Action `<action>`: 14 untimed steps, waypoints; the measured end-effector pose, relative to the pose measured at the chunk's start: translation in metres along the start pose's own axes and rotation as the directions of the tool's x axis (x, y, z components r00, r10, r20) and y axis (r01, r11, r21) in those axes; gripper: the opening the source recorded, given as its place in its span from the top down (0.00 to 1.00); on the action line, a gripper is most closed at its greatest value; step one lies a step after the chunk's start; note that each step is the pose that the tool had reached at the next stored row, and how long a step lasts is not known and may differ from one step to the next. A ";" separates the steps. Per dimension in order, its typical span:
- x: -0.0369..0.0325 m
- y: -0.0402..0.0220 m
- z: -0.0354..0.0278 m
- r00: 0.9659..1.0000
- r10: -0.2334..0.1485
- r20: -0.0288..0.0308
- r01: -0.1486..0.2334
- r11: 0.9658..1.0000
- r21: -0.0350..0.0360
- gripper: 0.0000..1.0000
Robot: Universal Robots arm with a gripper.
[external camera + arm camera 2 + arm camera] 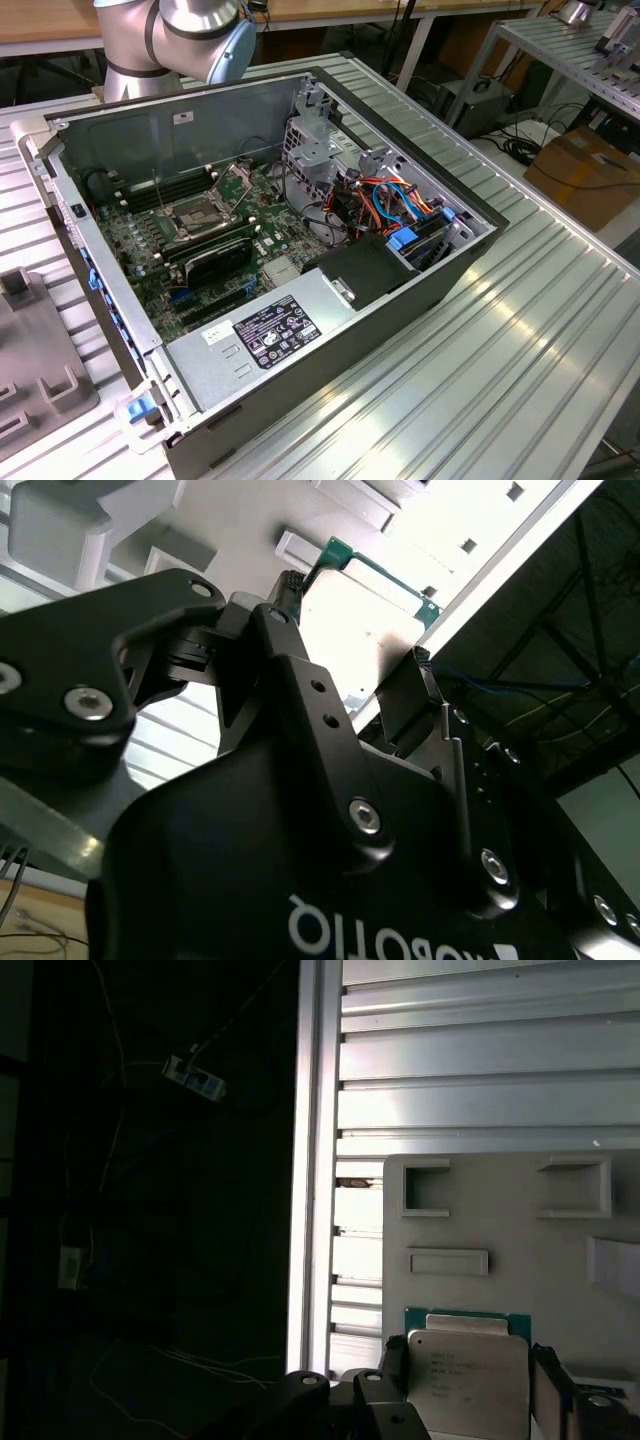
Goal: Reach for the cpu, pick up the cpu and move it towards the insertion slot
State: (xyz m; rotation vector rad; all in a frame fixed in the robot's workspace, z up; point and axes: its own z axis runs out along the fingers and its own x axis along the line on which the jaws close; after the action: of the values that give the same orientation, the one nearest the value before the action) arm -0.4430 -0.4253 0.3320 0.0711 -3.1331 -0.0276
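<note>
In both wrist views, we see the black linkage-driven gripper [470,1360] [355,625] closed on the cpu [470,1385] [370,600]. The cpu is a thin square chip with a pale silvery metal face on a green board. Its two dark fingers [392,1365] bear on opposite edges of the chip, one on each side.

The cpu sits over the near part of the light grey moulded fixture tray [500,1220]. We cannot tell whether it rests on the tray or is clear of it. Farther along the tray, we see raised rectangular frames and one narrow bar-shaped recess.

The tray lies on the ribbed aluminium table [480,1070]. A few slats separate the tray from the table edge. Beyond that edge is a dark floor [150,1260] with loose pale cables.

In the exterior view, the tray [40,350] lies at the exterior view's left. The open grey steel computer case [150,125] stands just beside it, toward the exterior view's right.

Inside the case, well apart from the tray, is the insertion slot [205,215], a square socket with a shiny metal frame and a dark centre. The grey labelled power-supply box [265,335] fills the near corner of the case.

Behind the case, on the far side from the tray, we see the silver and blue joint of the arm [175,35].
</note>
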 end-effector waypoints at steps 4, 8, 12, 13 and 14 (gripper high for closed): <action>0.0000 0.0000 -0.0028 1.000 0.000 -0.001 0.000 1.000 0.000 0.45; 0.0000 0.0001 -0.0058 1.000 0.000 -0.002 0.000 1.000 0.000 0.45; 0.0000 0.0001 -0.0082 1.000 0.000 -0.002 0.000 1.000 0.000 0.45; 0.0000 0.0001 -0.0095 1.000 0.000 -0.002 0.000 1.000 0.000 0.45; 0.0001 0.0002 -0.0113 1.000 0.000 -0.003 0.000 1.000 0.000 0.45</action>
State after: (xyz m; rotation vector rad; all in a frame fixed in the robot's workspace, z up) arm -0.4430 -0.4253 0.3433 0.0708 -3.1306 -0.0274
